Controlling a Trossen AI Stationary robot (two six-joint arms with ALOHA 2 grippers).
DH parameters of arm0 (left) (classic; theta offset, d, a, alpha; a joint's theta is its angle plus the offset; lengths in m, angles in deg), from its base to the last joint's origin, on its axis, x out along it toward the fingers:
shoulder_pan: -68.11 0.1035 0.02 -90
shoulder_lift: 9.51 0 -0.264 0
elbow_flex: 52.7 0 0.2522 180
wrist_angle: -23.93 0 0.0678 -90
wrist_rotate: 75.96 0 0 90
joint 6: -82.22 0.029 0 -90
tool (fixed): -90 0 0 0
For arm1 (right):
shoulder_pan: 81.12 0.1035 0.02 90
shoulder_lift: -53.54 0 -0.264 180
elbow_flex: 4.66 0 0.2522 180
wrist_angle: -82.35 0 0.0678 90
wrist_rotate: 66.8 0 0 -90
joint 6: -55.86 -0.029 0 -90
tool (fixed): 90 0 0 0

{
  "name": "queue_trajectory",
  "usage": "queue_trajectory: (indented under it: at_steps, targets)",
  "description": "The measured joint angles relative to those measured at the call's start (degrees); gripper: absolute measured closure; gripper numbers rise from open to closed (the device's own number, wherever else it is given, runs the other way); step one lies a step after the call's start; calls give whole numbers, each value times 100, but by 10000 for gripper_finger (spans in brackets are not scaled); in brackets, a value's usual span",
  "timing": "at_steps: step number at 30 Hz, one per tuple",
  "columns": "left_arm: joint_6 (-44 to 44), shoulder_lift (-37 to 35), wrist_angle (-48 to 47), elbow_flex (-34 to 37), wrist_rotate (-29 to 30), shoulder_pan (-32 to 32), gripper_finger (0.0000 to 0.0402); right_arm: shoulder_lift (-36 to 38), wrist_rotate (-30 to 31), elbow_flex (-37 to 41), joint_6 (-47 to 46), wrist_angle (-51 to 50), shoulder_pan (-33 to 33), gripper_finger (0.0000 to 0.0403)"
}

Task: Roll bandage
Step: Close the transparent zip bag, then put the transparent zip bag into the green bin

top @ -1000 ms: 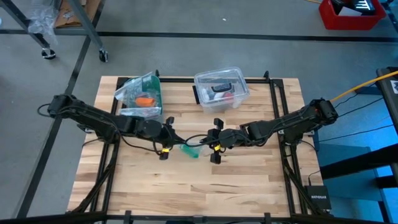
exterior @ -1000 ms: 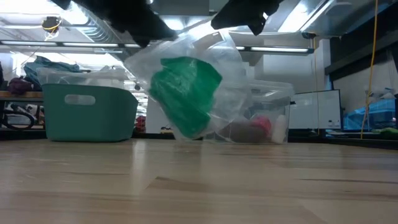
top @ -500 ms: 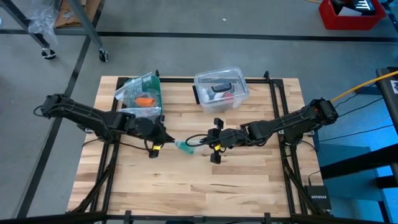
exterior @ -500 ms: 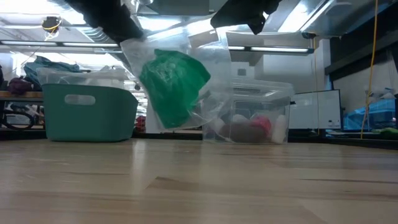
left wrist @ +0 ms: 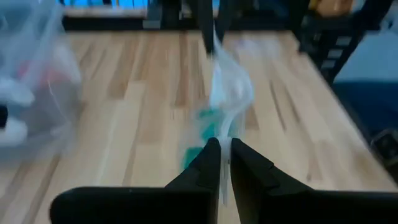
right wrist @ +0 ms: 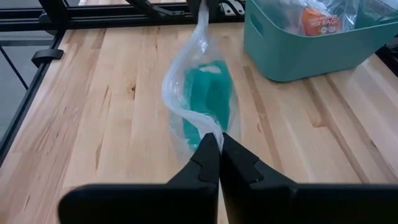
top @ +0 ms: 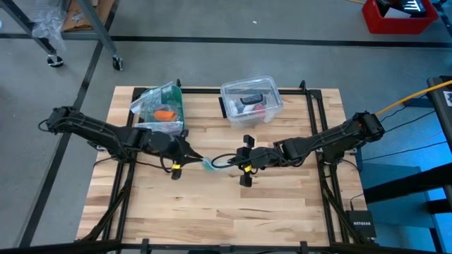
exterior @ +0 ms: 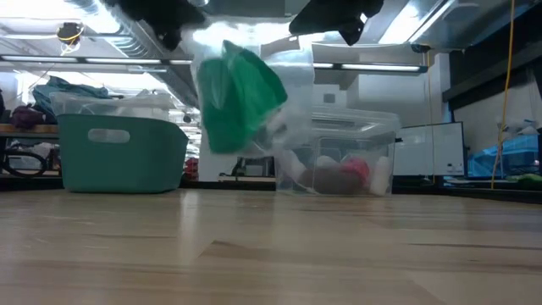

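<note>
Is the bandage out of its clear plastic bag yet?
No, in the right wrist view the teal bandage is enclosed in the clear bag, which the right gripper pinches at one end above the table.

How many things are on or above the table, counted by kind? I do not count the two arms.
Teal bins: 1
Clear lidded boxes: 1
Clear plastic bags holding the teal bandage: 1, held between both grippers
Total: 3

Glossy clear plastic bag [right wrist: 202, 93], soft teal bandage [right wrist: 208, 96], matt wooden table [right wrist: 112, 124].
</note>
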Motion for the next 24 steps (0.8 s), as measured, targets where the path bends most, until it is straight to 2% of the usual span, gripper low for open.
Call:
queue_trajectory:
  at_steps: [3, 9, 13, 17, 24]
  targets:
    - [-3, 24, 511, 0, 13, 0, 357, 0, 0, 0, 0, 18, 0, 398]
    - [174, 188, 1214, -4, 15, 0, 271, 0, 0, 0, 0, 195, 0, 398]
    - [301, 364, 1522, -8, 17, 2, 227, 0, 2, 0, 2, 479, 0, 398]
    - [367, 664, 1760, -9, 17, 9, 207, 0, 0, 0, 1, 764, 0, 398]
    - [890, 1242, 2048, -13, 16, 132, 204, -2, 0, 4, 22, 890, -2, 398]
